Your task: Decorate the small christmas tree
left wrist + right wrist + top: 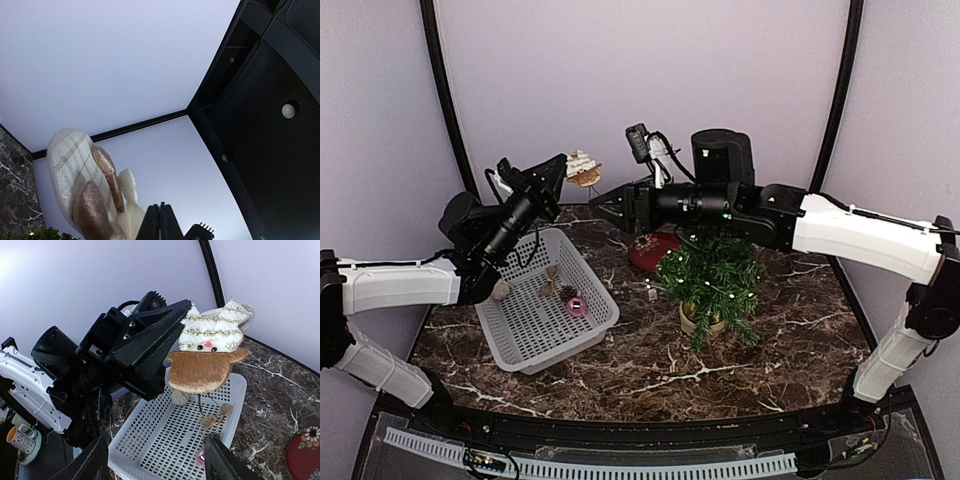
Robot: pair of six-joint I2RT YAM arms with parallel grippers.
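Observation:
The small christmas tree [712, 278] stands in its beige pot [700, 320] right of centre on the marble table; a bit of its green [45, 233] shows in the left wrist view. My left gripper [563, 166] [161, 220] is raised at the back, shut on the edge of a white, gold and brown felt ornament [583, 170] [80, 185] [210, 350] that hangs in the air. My right gripper [601, 206] [160, 465] is open just right of and below the ornament, facing it, with nothing between its fingers [227, 462].
A white perforated basket [510, 345] [150, 435] lies below the ornament, holding a pink bauble [577, 307] [201, 457], a pine cone [567, 292] and a gold bow [215, 417]. A red plate [650, 255] [305, 452] sits behind the tree.

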